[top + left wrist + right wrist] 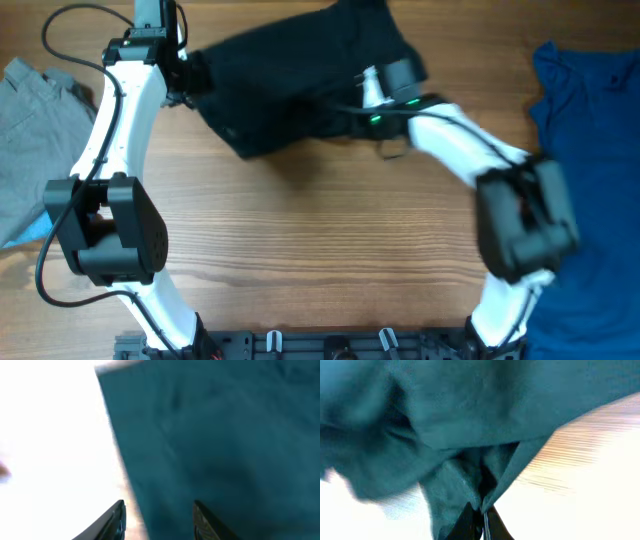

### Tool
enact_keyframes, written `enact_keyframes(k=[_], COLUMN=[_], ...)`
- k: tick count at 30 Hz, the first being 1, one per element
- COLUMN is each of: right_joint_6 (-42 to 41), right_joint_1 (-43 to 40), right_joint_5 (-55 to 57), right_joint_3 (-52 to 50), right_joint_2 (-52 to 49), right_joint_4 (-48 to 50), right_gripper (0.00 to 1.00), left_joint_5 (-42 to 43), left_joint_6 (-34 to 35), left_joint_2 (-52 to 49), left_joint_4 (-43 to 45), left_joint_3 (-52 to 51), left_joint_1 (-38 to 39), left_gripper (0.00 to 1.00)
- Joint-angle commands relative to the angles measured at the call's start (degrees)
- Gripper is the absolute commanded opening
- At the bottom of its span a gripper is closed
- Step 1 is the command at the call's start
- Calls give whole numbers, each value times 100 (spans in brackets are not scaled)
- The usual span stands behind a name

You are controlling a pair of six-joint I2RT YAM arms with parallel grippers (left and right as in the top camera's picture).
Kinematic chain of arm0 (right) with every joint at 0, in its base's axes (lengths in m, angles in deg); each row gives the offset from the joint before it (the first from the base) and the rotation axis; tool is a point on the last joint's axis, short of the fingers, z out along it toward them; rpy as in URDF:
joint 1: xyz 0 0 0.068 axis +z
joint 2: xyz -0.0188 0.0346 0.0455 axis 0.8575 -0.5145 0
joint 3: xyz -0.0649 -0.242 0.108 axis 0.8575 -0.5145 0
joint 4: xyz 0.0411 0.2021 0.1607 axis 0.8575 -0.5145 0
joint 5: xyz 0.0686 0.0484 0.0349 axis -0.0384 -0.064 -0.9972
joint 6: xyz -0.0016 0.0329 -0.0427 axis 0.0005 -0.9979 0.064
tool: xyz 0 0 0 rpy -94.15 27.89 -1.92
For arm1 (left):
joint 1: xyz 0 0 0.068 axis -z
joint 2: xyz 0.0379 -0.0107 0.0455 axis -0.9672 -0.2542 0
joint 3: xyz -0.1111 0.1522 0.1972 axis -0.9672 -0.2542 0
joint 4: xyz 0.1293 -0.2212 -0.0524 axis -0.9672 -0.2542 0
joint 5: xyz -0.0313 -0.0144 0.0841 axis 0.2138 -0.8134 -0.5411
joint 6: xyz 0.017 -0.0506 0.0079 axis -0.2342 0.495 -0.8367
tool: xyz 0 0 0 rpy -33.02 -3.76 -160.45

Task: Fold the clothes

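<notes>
At the far left edge of the wooden table (320, 240), a grey garment (35, 125) lies crumpled, partly out of the overhead view, with a small patch of lighter blue cloth showing at its lower edge. The left arm (120, 110) rises beside it from the base at the near edge and reaches towards the far side of the table. The left gripper (188, 76) sits at the left edge of the black shorts (290, 75). In the left wrist view its two fingers (116, 521) stand clearly apart, released and clamping nothing. The straight edge of the cloth, which reads dark teal in this view, runs up from the gap between them, and the fabric fills the right-hand part of the view. The black shorts lie in a bunched, uneven heap on the far centre of the table, between the two grippers and well apart from the other garments. The right arm (460, 140) reaches in from the right, and its wrist, showing a green light, meets the right side of the heap. In the right wrist view the right gripper (481, 520) is clenched, its fingertips pressed together on a narrow fold of the shorts. The cloth drapes in loose folds above the pinch point, with bare table showing to the right. At the far right edge a bright blue garment (590, 150) lies spread, partly under the right arm's elbow housing and partly out of view.
</notes>
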Motion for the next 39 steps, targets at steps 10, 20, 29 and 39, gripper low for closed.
enact_keyframes(k=[10, 20, 29, 39], right_joint_6=[507, 682, 682, 684], right_joint_1=[-592, -592, -592, -592], right_joint_5=[1672, 1694, 1694, 1694], right_joint_3=[219, 214, 214, 214], right_joint_2=[2876, 2855, 2855, 2855], right_joint_4=[-2872, -3014, -3119, -3126], right_gripper=[4, 5, 4, 4], left_joint_5=[1784, 2846, 3198, 3154], left_joint_6=[227, 317, 1226, 2269], left_joint_2=[-13, -17, -22, -22], left_joint_4=[-662, -485, 748, 1770], left_joint_3=[-127, -1073, -1910, -2426], left_joint_1=[22, 542, 1287, 1860], left_gripper=[47, 79, 82, 73])
